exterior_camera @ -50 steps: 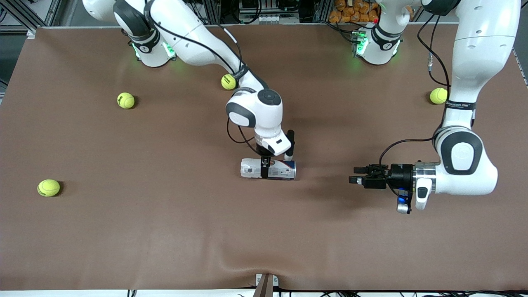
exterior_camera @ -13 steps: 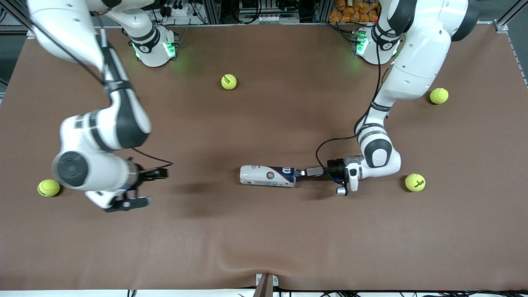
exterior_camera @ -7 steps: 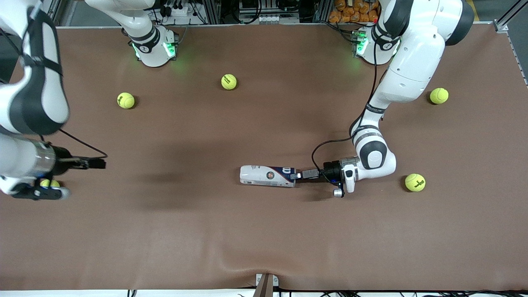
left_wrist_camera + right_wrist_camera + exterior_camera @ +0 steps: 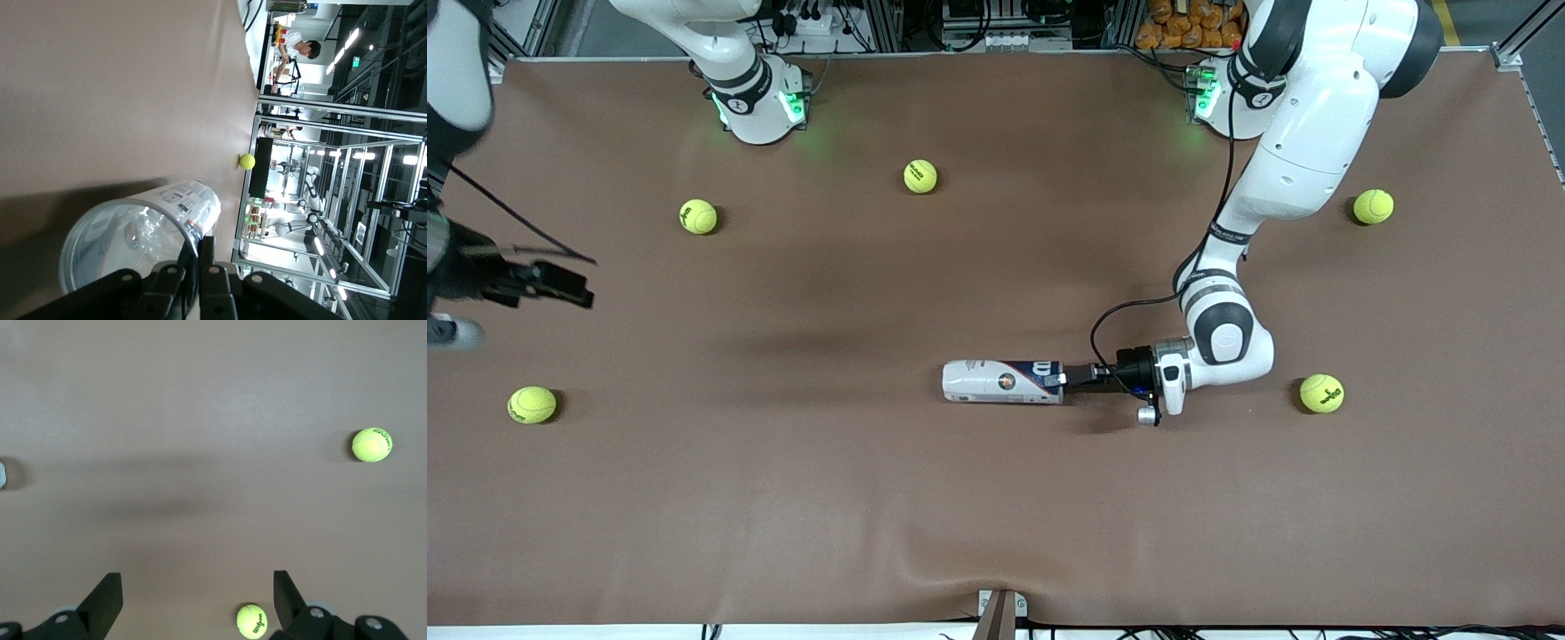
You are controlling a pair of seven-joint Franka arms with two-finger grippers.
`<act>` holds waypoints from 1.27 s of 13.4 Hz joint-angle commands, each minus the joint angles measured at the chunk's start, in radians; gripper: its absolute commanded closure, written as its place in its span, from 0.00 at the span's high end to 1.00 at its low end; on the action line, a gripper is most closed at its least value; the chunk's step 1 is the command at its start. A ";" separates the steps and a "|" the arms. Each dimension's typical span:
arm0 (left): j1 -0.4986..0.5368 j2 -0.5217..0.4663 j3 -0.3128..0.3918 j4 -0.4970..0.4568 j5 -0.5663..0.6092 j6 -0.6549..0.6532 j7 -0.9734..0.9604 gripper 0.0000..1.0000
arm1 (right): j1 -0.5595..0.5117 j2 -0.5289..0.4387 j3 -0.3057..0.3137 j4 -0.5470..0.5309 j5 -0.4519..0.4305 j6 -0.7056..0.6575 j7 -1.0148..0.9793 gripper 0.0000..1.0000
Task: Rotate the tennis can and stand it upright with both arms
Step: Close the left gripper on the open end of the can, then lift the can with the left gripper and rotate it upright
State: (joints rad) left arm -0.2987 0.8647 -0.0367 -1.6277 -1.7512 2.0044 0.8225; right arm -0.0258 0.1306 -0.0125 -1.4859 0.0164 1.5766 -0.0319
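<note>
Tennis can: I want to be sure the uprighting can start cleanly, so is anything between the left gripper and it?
Nothing visible. The left gripper is already at the open end of the tennis can, which lies on its side; its fingers are pinched on the rim. The right gripper is away at its own arm's end of the table.

My left arm point(image 4: 1303, 133) reaches down low, its forearm lying level just above the table. My left gripper point(image 4: 1069, 378) is pinched on the rim of the tennis can point(image 4: 1003, 381), at its open end. My right arm point(image 4: 449, 80) is raised at its own end of the table, and my right gripper point(image 4: 193, 597) hangs with fingers spread wide.
</note>
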 commanded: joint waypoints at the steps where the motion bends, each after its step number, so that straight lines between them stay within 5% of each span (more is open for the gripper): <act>1: 0.006 -0.038 0.009 0.035 0.084 0.022 -0.011 0.00 | -0.014 -0.109 0.008 -0.106 0.002 0.020 -0.033 1.00; 4: 0.006 -0.096 0.040 0.043 0.180 0.027 -0.058 0.00 | -0.022 -0.143 0.006 -0.094 0.001 -0.081 -0.031 1.00; 8: 0.006 -0.151 0.043 0.173 0.528 0.027 -0.392 0.00 | -0.031 -0.149 0.005 -0.057 -0.001 -0.119 -0.043 1.00; 17: -0.124 -0.337 0.032 0.264 1.129 0.019 -0.980 0.00 | -0.049 -0.147 0.006 -0.019 0.013 -0.104 0.027 1.00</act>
State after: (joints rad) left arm -0.3725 0.5564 -0.0078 -1.3869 -0.7360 2.0181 -0.0191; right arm -0.0509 -0.0039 -0.0211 -1.5089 0.0160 1.4482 -0.0273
